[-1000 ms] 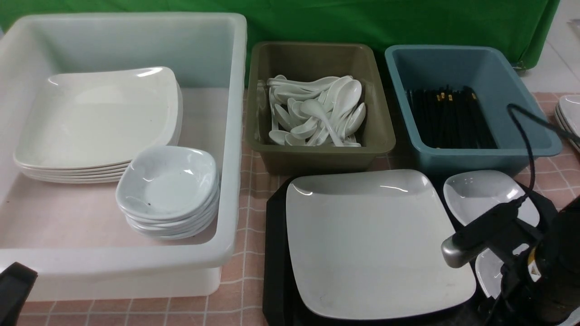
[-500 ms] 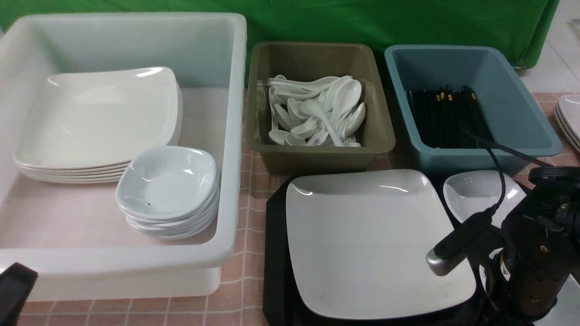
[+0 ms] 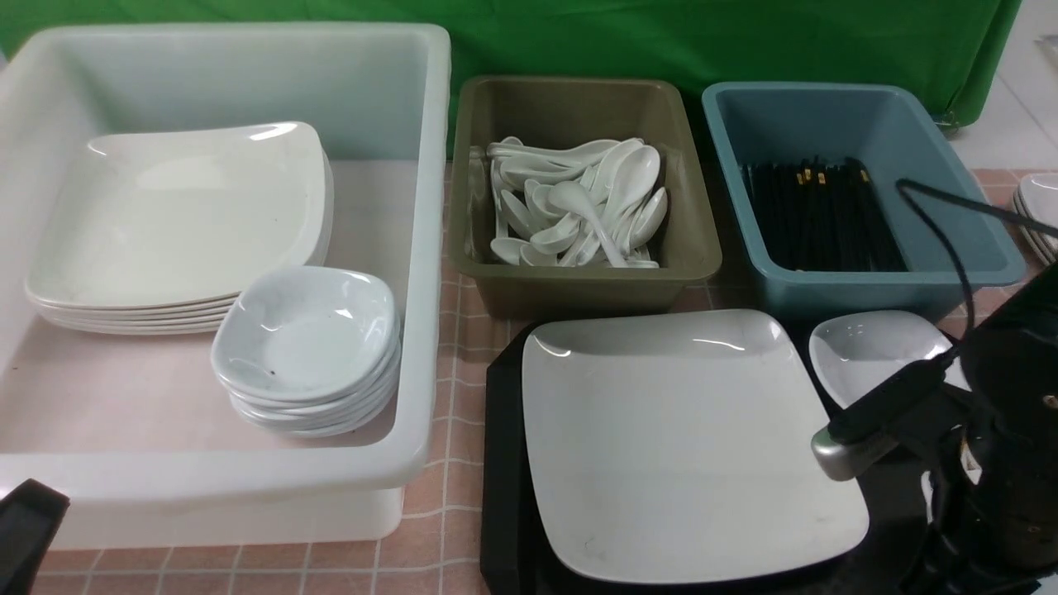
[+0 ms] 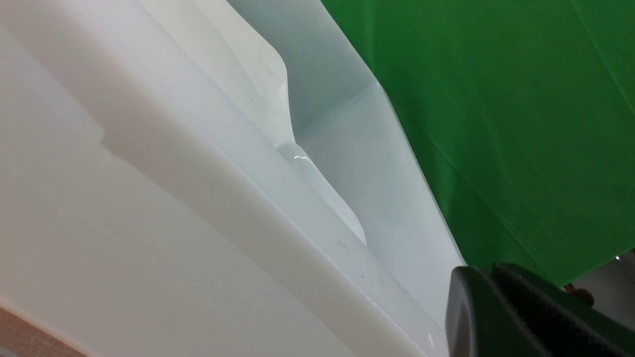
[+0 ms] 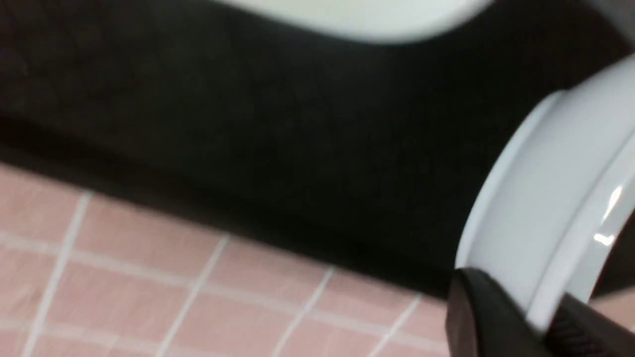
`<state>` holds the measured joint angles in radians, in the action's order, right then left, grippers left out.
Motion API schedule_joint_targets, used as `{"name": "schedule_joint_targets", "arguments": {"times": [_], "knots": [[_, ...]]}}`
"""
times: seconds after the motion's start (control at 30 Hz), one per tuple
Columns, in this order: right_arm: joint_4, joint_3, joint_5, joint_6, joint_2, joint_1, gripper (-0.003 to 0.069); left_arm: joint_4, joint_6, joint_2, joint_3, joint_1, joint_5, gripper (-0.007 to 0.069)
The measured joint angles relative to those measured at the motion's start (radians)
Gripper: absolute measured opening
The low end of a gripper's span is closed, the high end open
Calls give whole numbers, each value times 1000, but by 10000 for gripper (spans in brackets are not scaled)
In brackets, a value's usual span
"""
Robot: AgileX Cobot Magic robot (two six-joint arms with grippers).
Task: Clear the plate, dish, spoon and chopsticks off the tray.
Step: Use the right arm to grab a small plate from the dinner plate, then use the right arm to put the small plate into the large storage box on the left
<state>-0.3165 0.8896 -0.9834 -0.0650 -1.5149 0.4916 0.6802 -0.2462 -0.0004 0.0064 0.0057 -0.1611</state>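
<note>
The plate lies flat on the tray and covers most of it. It is oblong, its long axis running front to back. Its edges run nearly along the tray's edges, and one corner points to the tray's near right side.

A dish is gripped by its rim between the narrowly closed fingers of the right gripper, over the tray's near right part. Its underside, with the foot ring, is turned towards the wrist camera. In the front view this dish is hidden behind the right arm.

Another small dish rests at the tray's far right corner, apart from the plate. The left gripper is kept closed with nothing in it, near the white tub.

One second ago the dish was lying just right of the plate's near corner. Now bare black tray is seen there. The plate and the other small dish have not been moved.
</note>
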Motion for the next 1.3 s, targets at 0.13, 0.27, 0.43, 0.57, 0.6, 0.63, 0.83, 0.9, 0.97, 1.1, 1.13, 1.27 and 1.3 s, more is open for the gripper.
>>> {"name": "schedule_joint_targets", "arguments": {"times": [0.13,0.27,0.43,0.57,0.6,0.63,0.83,0.9,0.97,1.1,1.13,1.27,1.3], "knots": [[46,0,-34,8,146,0,78,-1,0,0,0,0,0,20],[107,5,-42,38,296,0,78,-1,0,0,0,0,0,20],[198,58,-50,89,425,0,78,-1,0,0,0,0,0,20],[351,144,-20,213,489,0,78,-1,0,0,0,0,0,20],[451,173,-1,297,492,0,78,-1,0,0,0,0,0,20],[508,191,12,348,487,0,78,-2,0,0,0,0,0,20],[908,281,70,706,355,2,78,-31,0,0,0,0,0,20],[952,322,80,775,281,19,78,-46,0,0,0,0,0,20],[971,392,96,833,178,66,78,-57,0,0,0,0,0,20],[980,555,119,903,-6,160,78,-64,0,0,0,0,-2,20],[980,607,130,927,-59,186,78,-64,0,0,0,0,-5,20],[933,806,190,1015,-253,272,78,-65,0,0,0,0,-16,20],[906,852,217,1031,-301,292,78,-65,0,0,0,0,-17,20]]}}
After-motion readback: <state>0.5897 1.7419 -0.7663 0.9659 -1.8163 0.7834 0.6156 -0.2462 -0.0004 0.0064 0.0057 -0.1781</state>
